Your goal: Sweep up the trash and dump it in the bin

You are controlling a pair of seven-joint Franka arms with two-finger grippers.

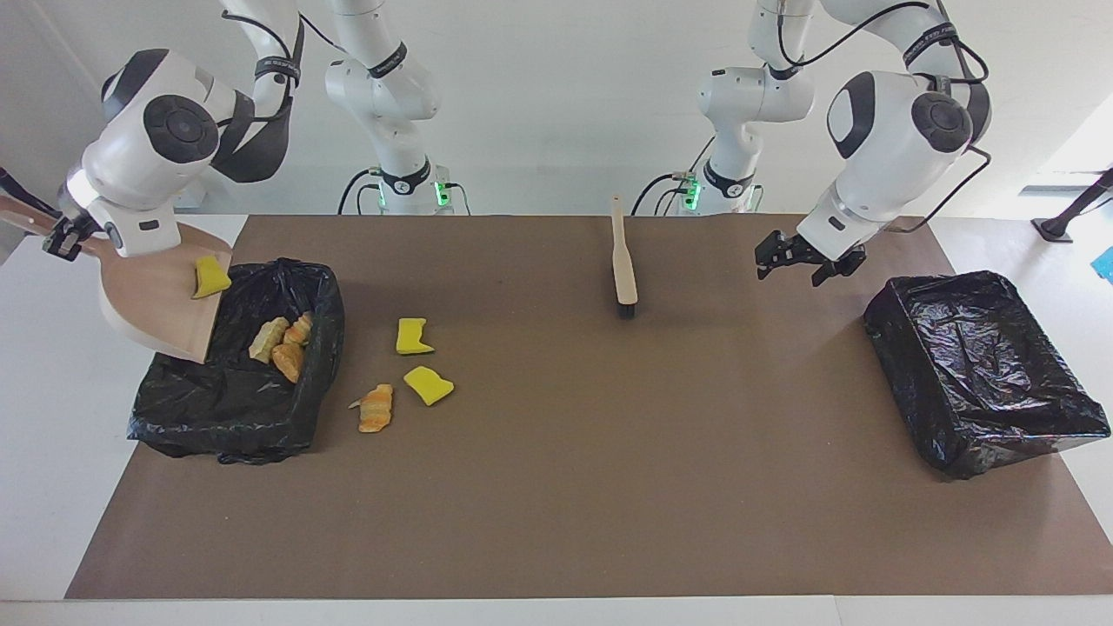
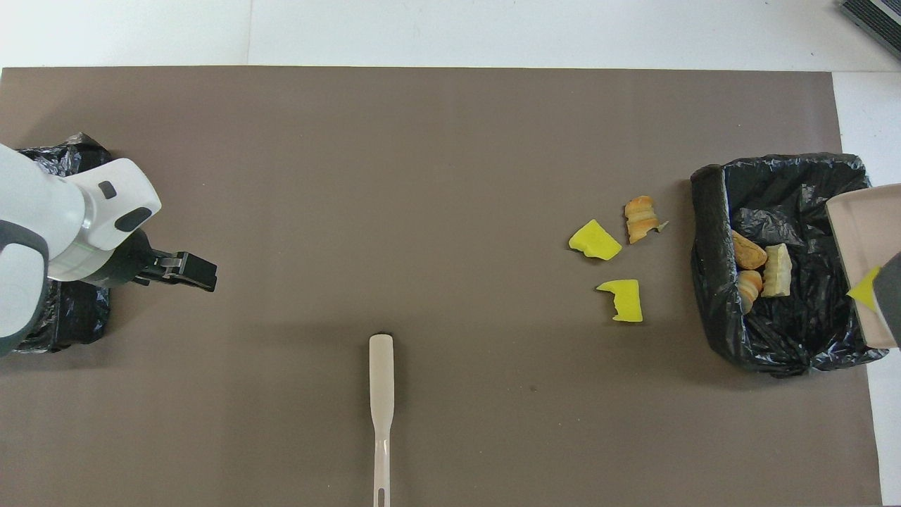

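Trash is split 3 ways as I see it: 3 bread-like pieces point(image 1: 280, 344) lie in the bin point(image 1: 174, 417) at the right arm's end of the bench point(image 1: 556, 522), 1 yellow sponge chunk point(image 1: 210, 276) clings to the tilted dustpan point(image 1: 152, 300), and 3 scraps point(image 1: 409, 374) (2 yellow, 1 striped) sit on the brown mat beside that bin, toward the middle. My right claw point(image 1: 63, 239) is clamped on the dustpan handle, holding the pan tipped over the bin's rim. My left claw point(image 1: 804, 261) hangs with its jaws wide and nothing in them over the mat near the second bin point(image 1: 983, 374); the brush point(image 1: 623, 265) lies apart from it on the mat, close to the robots. I judge the dumping step is nearly done. Next I'd want a steeper tilt or a shake to drop that last chunk, then the brush picked up for the 3 scraps left.
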